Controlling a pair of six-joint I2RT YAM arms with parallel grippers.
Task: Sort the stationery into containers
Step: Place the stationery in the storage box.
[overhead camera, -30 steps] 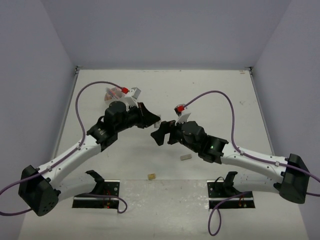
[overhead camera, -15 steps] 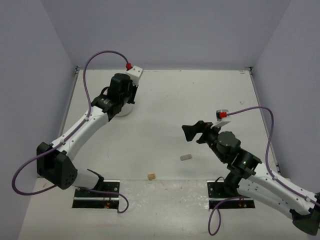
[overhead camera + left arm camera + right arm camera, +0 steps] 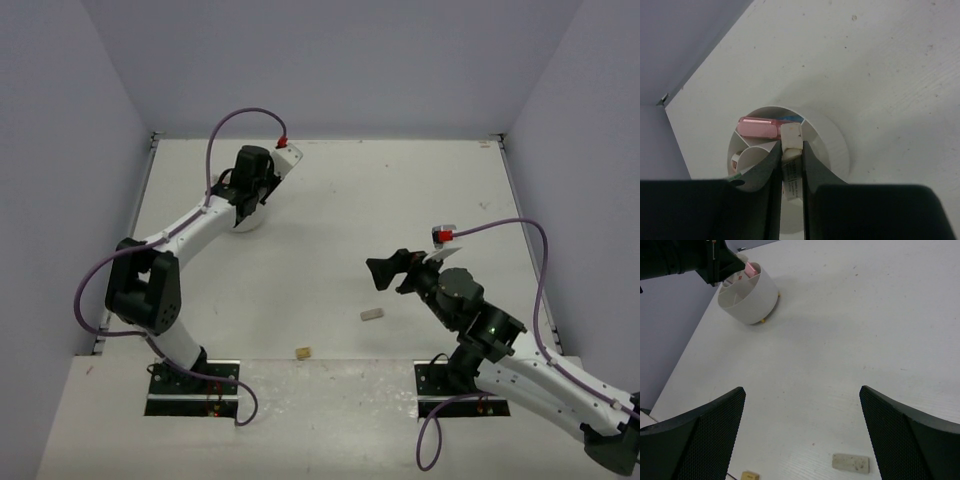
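Now, the left claw (image 3: pixel 791 155), pinching one pale eraser (image 3: pixel 791 136) over the one white tub (image 3: pixel 836 146) by the surface's (image 3: pixel 400 190) far-left corner, should part only when centred above a compartment, leaving one tan eraser (image 3: pixel 302 352) and one grey eraser (image 3: pixel 372 313) by the near edge beside the spread, empty right claw (image 3: pixel 393 271).

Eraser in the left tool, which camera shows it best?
Left wrist: the eraser sits pinched in the left tool over the white tub. Top external hides it behind the left arm; right wrist shows the tub, but the eraser cannot be made out.
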